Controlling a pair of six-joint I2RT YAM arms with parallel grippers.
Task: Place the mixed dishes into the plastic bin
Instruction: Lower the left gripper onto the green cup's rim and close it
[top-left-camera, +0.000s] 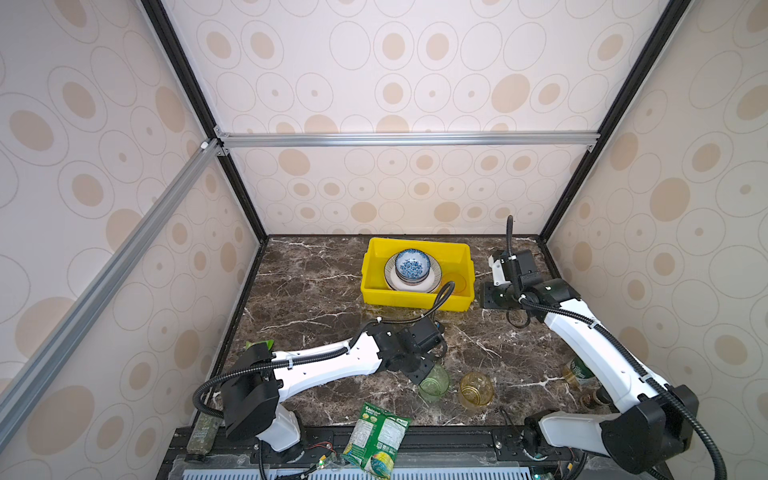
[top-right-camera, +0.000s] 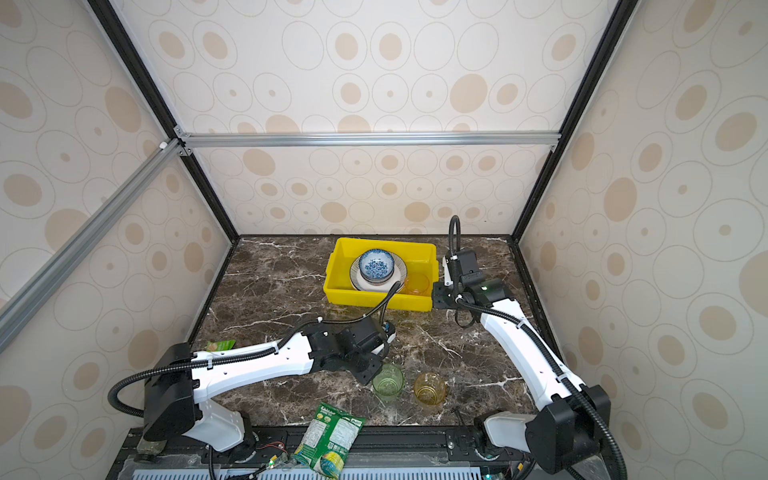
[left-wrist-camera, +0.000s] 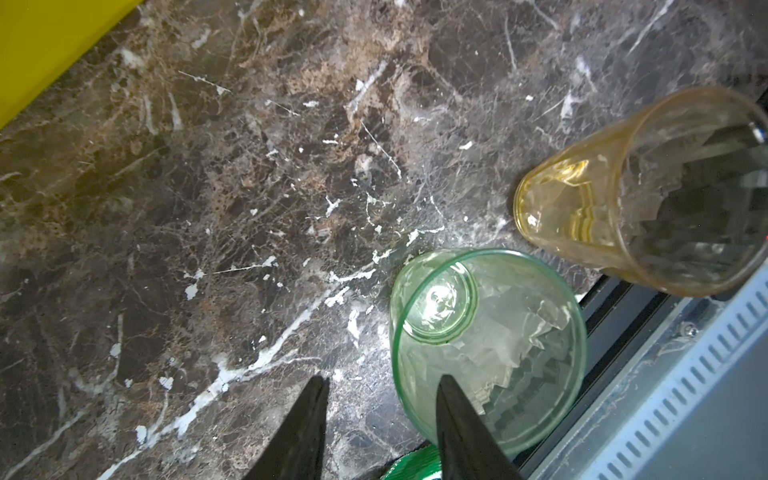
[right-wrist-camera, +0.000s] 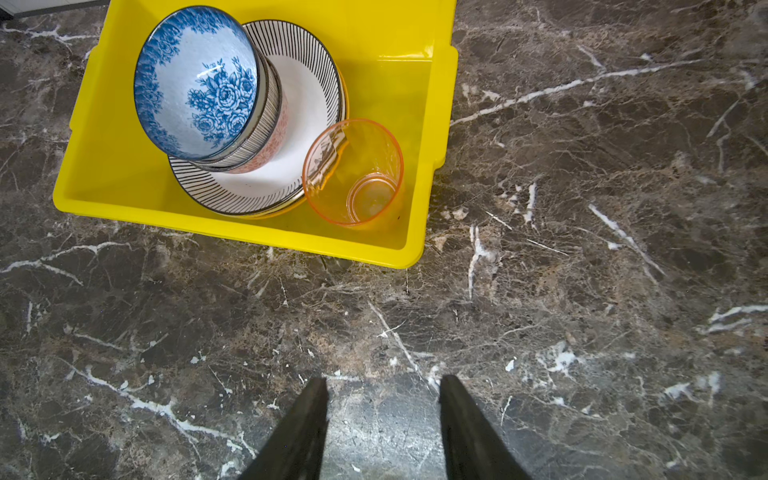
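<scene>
Left gripper (left-wrist-camera: 383, 377), parted, at green tumbler (left-wrist-camera: 498, 332)

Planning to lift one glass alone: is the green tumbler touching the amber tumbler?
Apart. In both top views a strip of bare marble shows between the green tumbler and the amber tumbler.

- Left arm (top-left-camera: 324, 365): white moulded link shells are joined by black joint housings; small dark holes are seen along the forearm shell.
- Right arm (top-left-camera: 577, 349): the same white shells and black housings are fitted; a small lit indicator (top-right-camera: 484, 287) is seen on the wrist housing.
- A black corrugated conduit (top-left-camera: 510, 237) is routed along each arm and secured with white ties (top-left-camera: 290, 365).
- Thin red wires (top-left-camera: 322, 450) are exposed at the left base, at 7 o'clock in both top views.
- Left gripper (left-wrist-camera: 382, 378) and right gripper (right-wrist-camera: 383, 378): black fingers (right-wrist-camera: 299, 432) tapered to narrow tips are fitted.
</scene>
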